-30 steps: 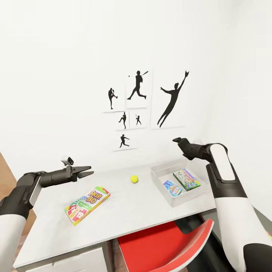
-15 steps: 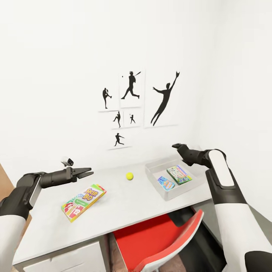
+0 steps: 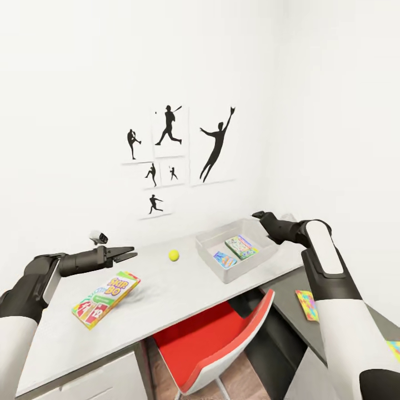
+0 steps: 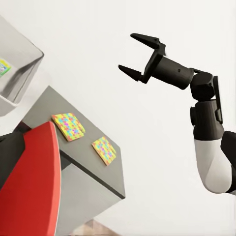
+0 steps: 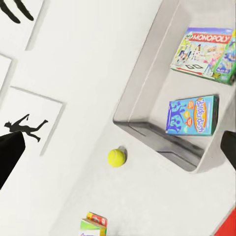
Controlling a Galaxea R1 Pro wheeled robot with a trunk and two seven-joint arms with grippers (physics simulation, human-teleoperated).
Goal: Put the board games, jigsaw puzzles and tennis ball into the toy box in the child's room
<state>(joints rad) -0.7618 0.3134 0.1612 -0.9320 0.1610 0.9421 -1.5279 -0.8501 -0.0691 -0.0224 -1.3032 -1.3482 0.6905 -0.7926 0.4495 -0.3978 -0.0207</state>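
The SKIP-BO board game (image 3: 105, 291) lies flat on the table (image 3: 172, 291), below and in front of my open left gripper (image 3: 132, 253), which holds nothing. The tennis ball (image 3: 174, 255) rests between that game and the toy box (image 3: 250, 265). Inside the toy box lie a blue board game (image 3: 224, 259) and a white-and-green one (image 3: 241, 246). My right gripper (image 3: 257, 215) hovers over the box's far edge, and the left wrist view shows that right gripper (image 4: 126, 51) open and empty. Two jigsaw puzzles (image 4: 69, 126) (image 4: 104, 150) lie on the lower dark grey cabinet.
A red chair (image 3: 216, 344) is tucked under the table's front edge. The dark grey cabinet (image 3: 289, 300) adjoins the table on the right, with two puzzles (image 3: 307, 304) on top. White walls with baseball silhouettes (image 3: 166, 158) stand close behind the table.
The camera has turned right, so the table, toy box and wall prints have slid left in the picture. The cabinet with two puzzles has come into view. Both grippers stay open.
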